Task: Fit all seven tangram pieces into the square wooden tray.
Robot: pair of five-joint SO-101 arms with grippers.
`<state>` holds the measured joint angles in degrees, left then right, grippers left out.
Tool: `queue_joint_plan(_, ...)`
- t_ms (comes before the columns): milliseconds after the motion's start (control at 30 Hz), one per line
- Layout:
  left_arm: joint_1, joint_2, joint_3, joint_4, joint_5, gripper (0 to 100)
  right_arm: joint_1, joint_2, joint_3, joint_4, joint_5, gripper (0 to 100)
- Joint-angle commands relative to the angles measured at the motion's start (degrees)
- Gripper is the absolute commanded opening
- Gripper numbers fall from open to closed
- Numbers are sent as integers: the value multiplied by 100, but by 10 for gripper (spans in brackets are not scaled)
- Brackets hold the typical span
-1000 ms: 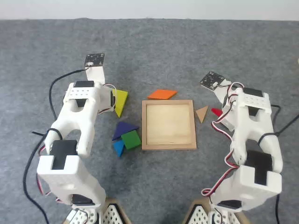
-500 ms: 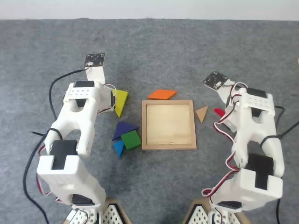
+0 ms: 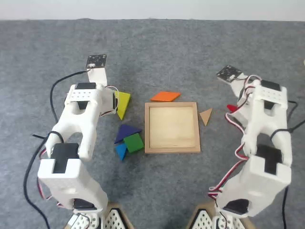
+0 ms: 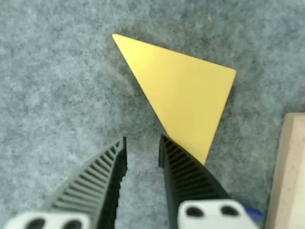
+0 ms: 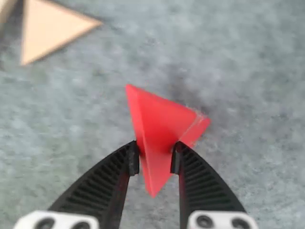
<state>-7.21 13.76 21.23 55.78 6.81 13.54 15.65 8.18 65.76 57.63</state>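
In the high view, nearest the arm bases, the blue triangle [image 3: 120,150], green square [image 3: 134,142] and purple triangle [image 3: 127,132] lie clustered, touching one another, left of centre on the grey mat [image 3: 171,181]. Just right of them sits the square wooden tray [image 3: 171,128], centre frame, with no piece in it. The tan triangle [image 3: 206,116] lies flat just off the tray's right edge. Farther right, the right gripper [image 5: 155,150] is clenched on the red triangle [image 5: 159,124], pinching its faces with the piece standing on edge and tilted, well apart from the tray. At left of centre, the left gripper [image 4: 142,143] hangs released and holds nothing, its jaws a little apart, one overlapping the edge of the yellow triangle [image 4: 183,95], which lies flat. Farthest, the orange parallelogram [image 3: 166,96] rests just beyond the tray's upper rim. Judged risks: the red piece is pinched near one corner and may pivot or slip in transit. Released on edge, it may lean against the tray wall instead of seating flat. The tray appears unsecured, so a low approach could shove it or the tan triangle. A closing left gripper could skid the flat yellow piece.
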Motion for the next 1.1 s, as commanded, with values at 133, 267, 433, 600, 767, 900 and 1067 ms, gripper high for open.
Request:
queue_joint_plan(133,35,-62,-198,70,-62,111,171,576,-1196,374,299,24)
queue_joint_plan(267,26,-62,-198,70,-70,111,189,1042,-1521,505,440,13)
queue_joint_plan(433,35,-62,-198,70,-88,111,400,1402,-1960,523,413,12)
queue_joint_plan(600,35,-62,-207,70,-88,111,418,1543,-2101,523,440,13)
queue_joint_plan(767,35,-62,-207,70,-97,111,365,1490,-2145,796,519,105)
queue_joint_plan(900,35,-62,-224,70,-97,111,233,1429,-2171,1297,905,294)
queue_joint_plan(1067,35,-62,-224,53,-97,111,154,1121,-2171,1578,897,344)
